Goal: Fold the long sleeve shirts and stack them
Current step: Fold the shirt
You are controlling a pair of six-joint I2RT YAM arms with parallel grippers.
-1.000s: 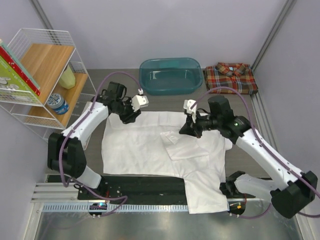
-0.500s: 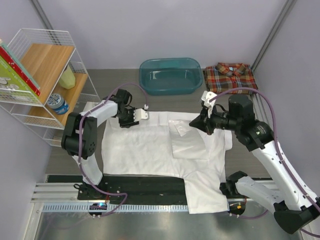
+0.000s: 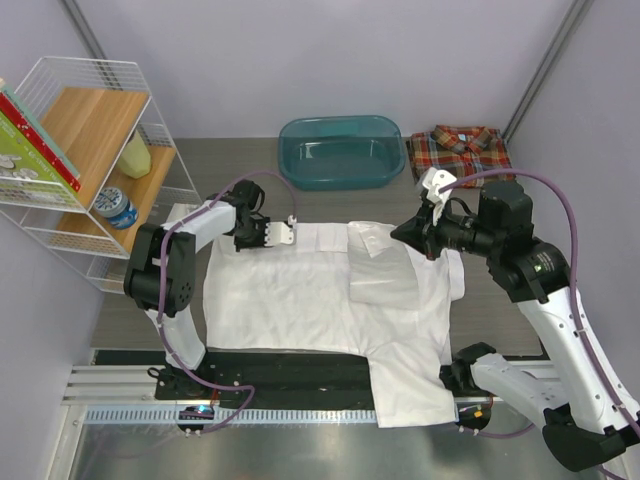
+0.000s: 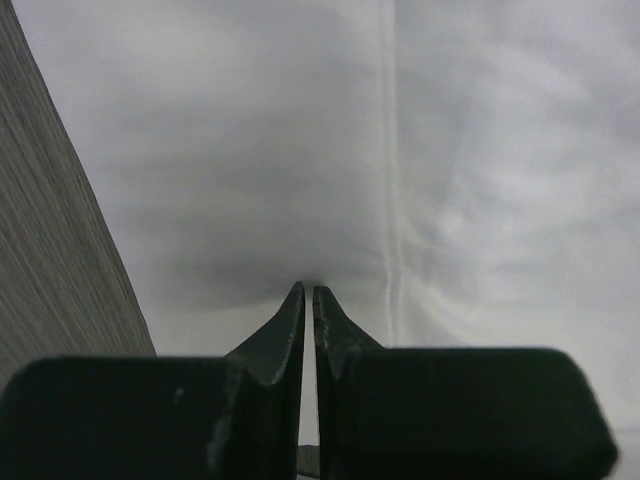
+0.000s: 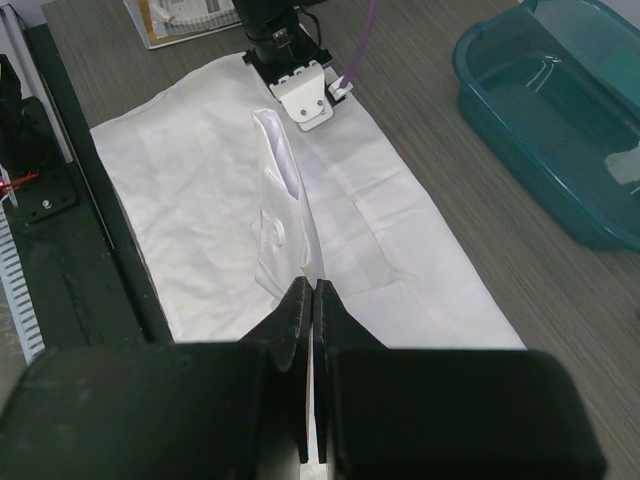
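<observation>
Teal tub [image 3: 340, 122], wire shelf [image 3: 85, 120], blue jar [image 3: 118, 208]

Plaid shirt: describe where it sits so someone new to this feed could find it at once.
Look to the far right corner of the grey wood-grain table, just right of the teal plastic tub. There lies the folded red, orange and navy plaid collared shirt. Unlike the plain white long sleeve shirt spread across the table's middle, it is patterned, compact and untouched.
</observation>
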